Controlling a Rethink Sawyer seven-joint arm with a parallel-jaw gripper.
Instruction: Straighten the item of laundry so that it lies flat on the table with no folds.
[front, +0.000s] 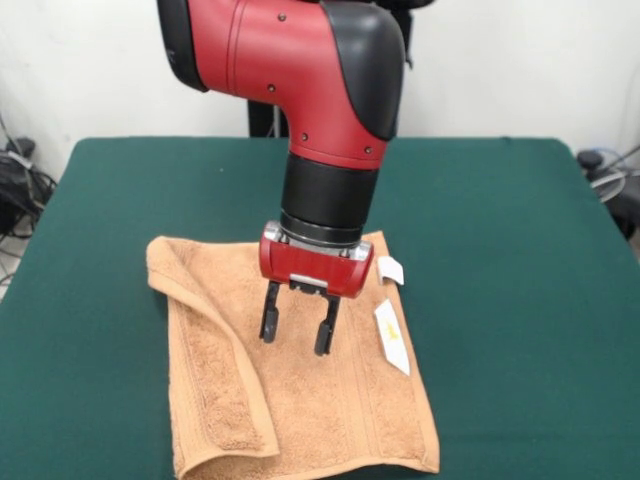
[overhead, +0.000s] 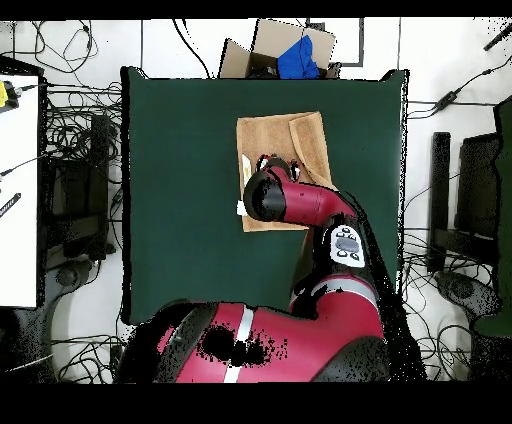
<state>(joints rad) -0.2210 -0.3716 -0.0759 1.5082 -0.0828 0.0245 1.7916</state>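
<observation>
The orange-tan towel (front: 300, 390) lies on the dark green table (front: 520, 260), near the front edge in the front view. Its left side is folded over into a long flap (front: 210, 370). Two white tags (front: 392, 335) stick out at its right edge. My gripper (front: 298, 330) hangs just above the towel's middle, fingers (front: 269, 318) apart and pointing down, holding nothing. In the overhead view the towel (overhead: 270, 140) lies at the table's (overhead: 180, 200) upper middle, with the fold on its right, and the arm covers its lower part; the gripper (overhead: 277, 163) shows at the arm's tip.
A cardboard box with a blue thing (overhead: 290, 55) stands beyond the table's top edge in the overhead view. Cables and equipment (overhead: 60, 190) lie on the floor on both sides. Bare green felt surrounds the towel on the left, right and back.
</observation>
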